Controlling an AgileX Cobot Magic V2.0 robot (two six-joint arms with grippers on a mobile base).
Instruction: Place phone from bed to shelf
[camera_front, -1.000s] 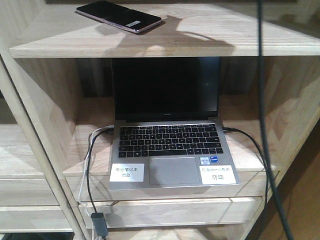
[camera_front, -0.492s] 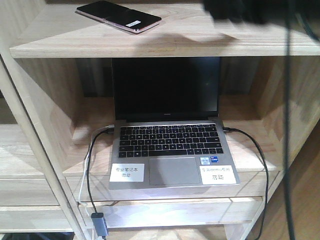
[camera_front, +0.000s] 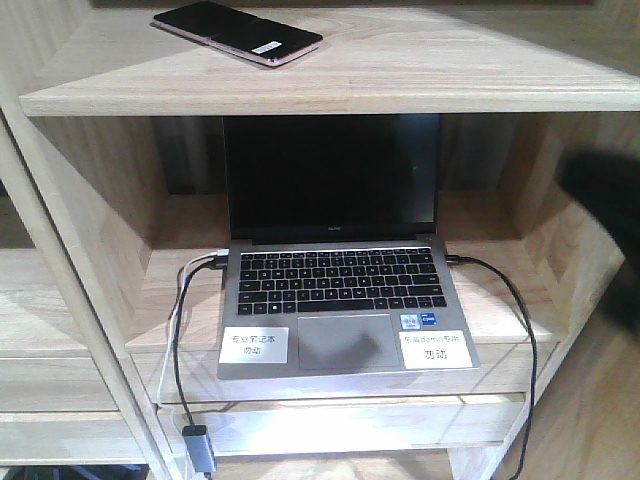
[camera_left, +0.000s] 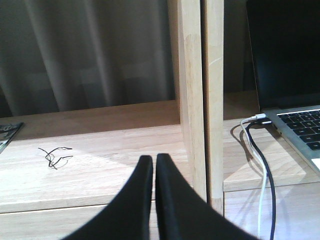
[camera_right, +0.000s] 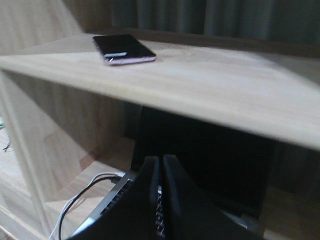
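Note:
The black phone (camera_front: 237, 32) with its pinkish edge and white sticker lies flat on the top board of the pale wood shelf (camera_front: 400, 75); the right wrist view shows the phone (camera_right: 123, 48) at the board's far left. My right gripper (camera_right: 161, 158) is shut and empty, below that board's front edge and well right of the phone; its arm is a dark blur (camera_front: 610, 220) at the front view's right edge. My left gripper (camera_left: 154, 157) is shut and empty over a lower board (camera_left: 100, 160). The bed is out of view.
An open grey laptop (camera_front: 340, 300) with a dark screen fills the compartment under the phone, with black and white cables (camera_front: 180, 340) hanging off its left side and a black cable (camera_front: 520, 330) on its right. A wooden upright (camera_left: 200, 100) stands right of my left gripper. Dark curtains hang behind.
The right arm has dropped from the top board at upper right down to the right edge beside the laptop compartment. The phone has stayed where it lies.

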